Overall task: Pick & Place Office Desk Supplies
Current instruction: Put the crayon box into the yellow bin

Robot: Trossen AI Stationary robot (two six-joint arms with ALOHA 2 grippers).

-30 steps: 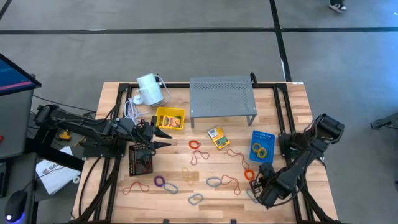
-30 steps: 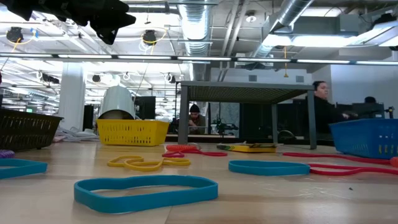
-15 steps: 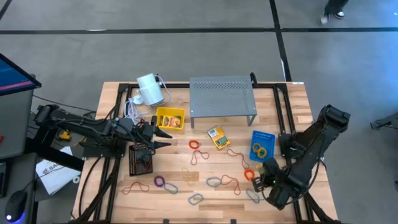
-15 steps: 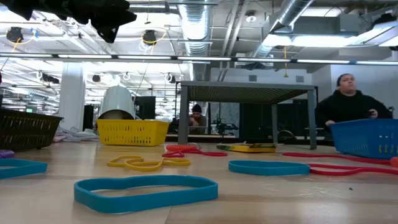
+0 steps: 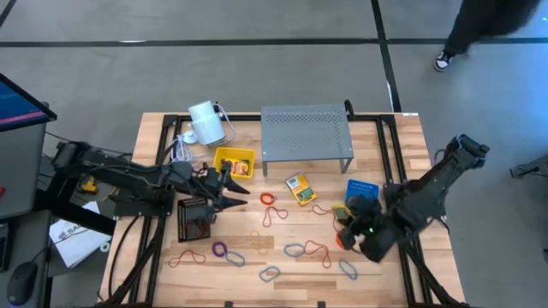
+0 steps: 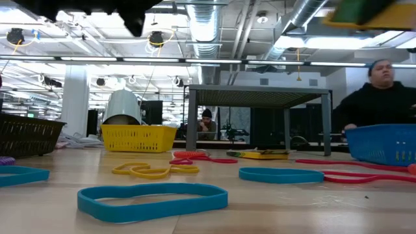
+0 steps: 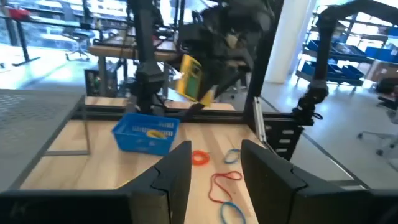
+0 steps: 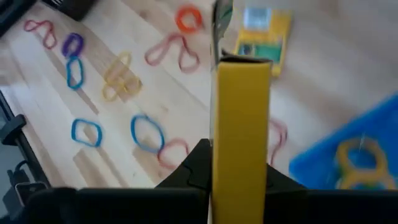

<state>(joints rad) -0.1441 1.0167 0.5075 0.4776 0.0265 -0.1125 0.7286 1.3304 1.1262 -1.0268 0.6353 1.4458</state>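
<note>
The right gripper (image 8: 239, 158) is clenched on a small yellow-green cardboard crayon box (image 8: 240, 118) and holds it in the air, just beside the blue plastic basket (image 5: 361, 198), on the side away from the grey perforated metal shelf (image 5: 306, 133). The left wrist view shows the same box (image 7: 194, 78) hanging tilted above this basket (image 7: 146, 132), so I judge the step in hand is to bring it over the basket and drop it inside.

To do this well, the box should stay clear of the basket on the way, because now it seems near the rim. It is good to keep the box high, so it does not catch the wall. The yellow rubber-band loops (image 5: 358, 205) lie in the basket.

A second crayon box (image 5: 300, 188) lies flat on the wooden bench (image 5: 282, 278), between the basket and the yellow basket (image 5: 234, 163). The orange rubber-band loop (image 8: 187, 18) lies near it.

The left gripper (image 5: 243, 191) is moving, partly open and empty, just beside the yellow basket.
</note>
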